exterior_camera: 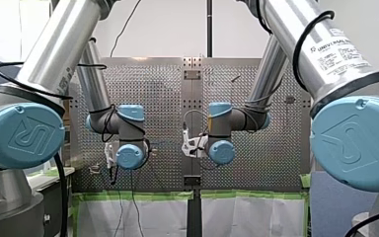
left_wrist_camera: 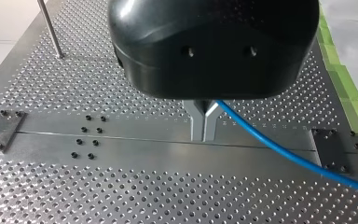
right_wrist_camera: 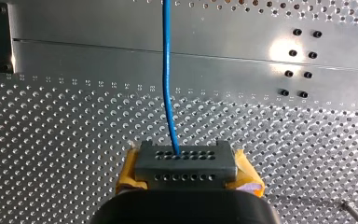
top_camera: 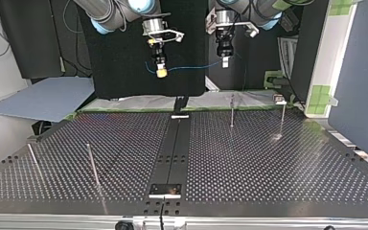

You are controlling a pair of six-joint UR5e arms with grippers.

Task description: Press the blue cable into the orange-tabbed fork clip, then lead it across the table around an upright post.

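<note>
The blue cable (top_camera: 191, 67) hangs in a shallow sag between my two grippers, high above the perforated table (top_camera: 268, 163). My left gripper (top_camera: 224, 61) has its metal fingers (left_wrist_camera: 198, 123) shut on the cable (left_wrist_camera: 279, 149), which runs off to one side. My right gripper (top_camera: 160, 72), with yellow pads (right_wrist_camera: 131, 175), is shut on the other stretch of cable (right_wrist_camera: 167, 70), which leads straight ahead over the plate. In the front view, both grippers (exterior_camera: 110, 159) (exterior_camera: 190, 146) hover near the table's middle. I see no orange-tabbed clip in any view.
Thin upright posts stand on the table: two at the top view's far right (top_camera: 231, 111) (top_camera: 282, 117) and two at its near left (top_camera: 92, 165) (top_camera: 33, 160). A dark centre strip (top_camera: 175, 143) runs across the plate. Green tape edges the far side.
</note>
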